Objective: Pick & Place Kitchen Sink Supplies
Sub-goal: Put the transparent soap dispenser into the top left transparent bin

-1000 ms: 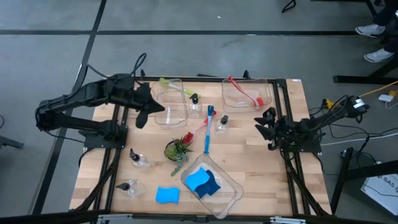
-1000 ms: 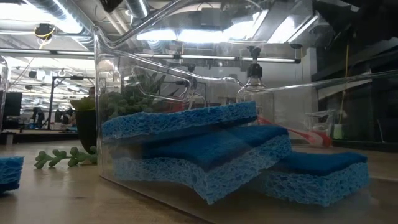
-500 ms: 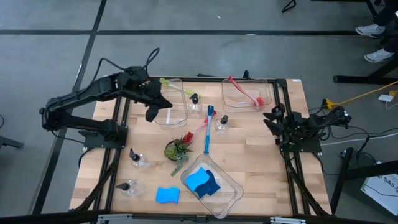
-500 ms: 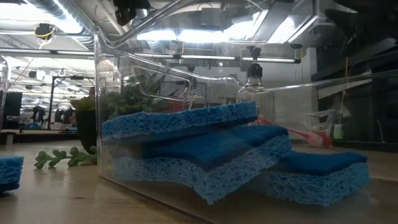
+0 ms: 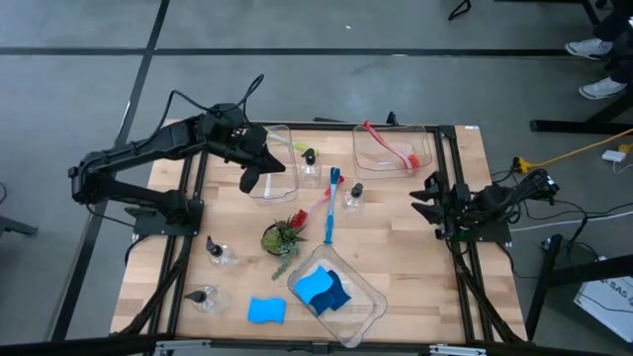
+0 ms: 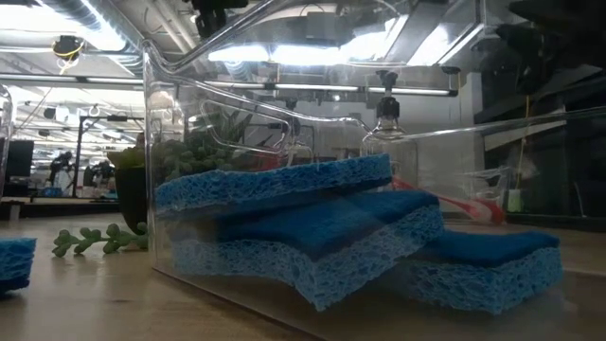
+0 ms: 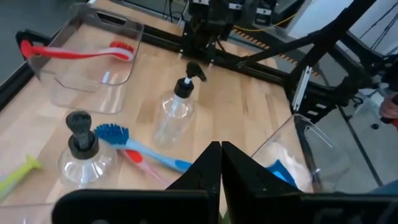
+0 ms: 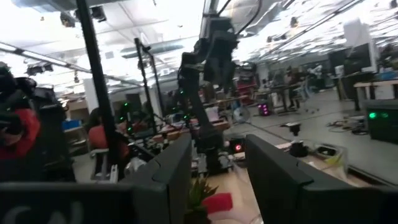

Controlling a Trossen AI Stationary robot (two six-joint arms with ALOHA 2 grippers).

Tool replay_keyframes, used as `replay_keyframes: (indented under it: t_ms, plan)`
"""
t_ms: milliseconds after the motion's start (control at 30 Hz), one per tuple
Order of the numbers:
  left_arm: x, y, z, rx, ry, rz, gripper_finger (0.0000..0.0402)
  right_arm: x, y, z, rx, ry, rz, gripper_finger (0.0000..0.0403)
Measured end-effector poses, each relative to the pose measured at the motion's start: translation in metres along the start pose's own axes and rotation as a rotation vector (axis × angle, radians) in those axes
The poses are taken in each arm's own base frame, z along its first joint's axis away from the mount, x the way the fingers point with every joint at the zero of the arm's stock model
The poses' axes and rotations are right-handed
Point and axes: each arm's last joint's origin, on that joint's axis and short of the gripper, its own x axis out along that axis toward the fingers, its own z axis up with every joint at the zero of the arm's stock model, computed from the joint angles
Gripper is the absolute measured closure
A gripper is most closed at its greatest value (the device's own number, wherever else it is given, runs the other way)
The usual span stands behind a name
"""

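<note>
From above, at the left we see the left gripper [image 5: 251, 180], its jaws pressed together and empty, hovering over a clear bin [image 5: 274, 161] at the tabletop's [image 5: 415, 247] far side. Toward the middle, a pump bottle [image 5: 311, 164], a blue brush [image 5: 332, 204] and a second bottle [image 5: 354, 195] rest on the wood. At the right edge the right gripper [image 5: 423, 199] waits, jaws apart.

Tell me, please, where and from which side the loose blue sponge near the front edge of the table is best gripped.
Grip the loose blue sponge across its short sides, coming straight down from above. It lies flat on the table, apart from the clear bin beside it, so both short edges look open to the fingers. The left gripper, shut over the far bin, is probably the nearer one.
</note>
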Motion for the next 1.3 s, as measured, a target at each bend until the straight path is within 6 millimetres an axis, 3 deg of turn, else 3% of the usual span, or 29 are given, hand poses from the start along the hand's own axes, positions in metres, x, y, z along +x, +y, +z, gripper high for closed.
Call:
replay_keyframes:
  t_ms: [367, 533, 767, 1033, 1300]
  plan:
    - [0.015, 0.006, 0.006, 0.008, -0.028, -0.01, 0.0396, 0.0, 0.001, -0.004, -0.061, 0.038, 0.052, 0.0254]
    - [0.015, 0.005, 0.008, -0.082, -0.044, -0.02, 0.0396, 0.0, 0.002, -0.004, -0.105, 0.043, 0.07, 0.0254]
    - [0.015, 0.006, 0.009, -0.082, -0.062, 0.022, 0.0396, 0.0, 0.002, -0.003, -0.148, 0.032, 0.073, 0.0254]
    - [0.015, 0.008, 0.009, -0.134, -0.079, 0.087, 0.0396, -0.002, 0.011, 0.005, -0.12, -0.057, 0.392, 0.0254]
    - [0.015, 0.009, 0.009, -0.057, -0.078, 0.109, 0.0395, -0.003, 0.011, -0.006, -0.126, 0.055, 0.416, 0.0254]
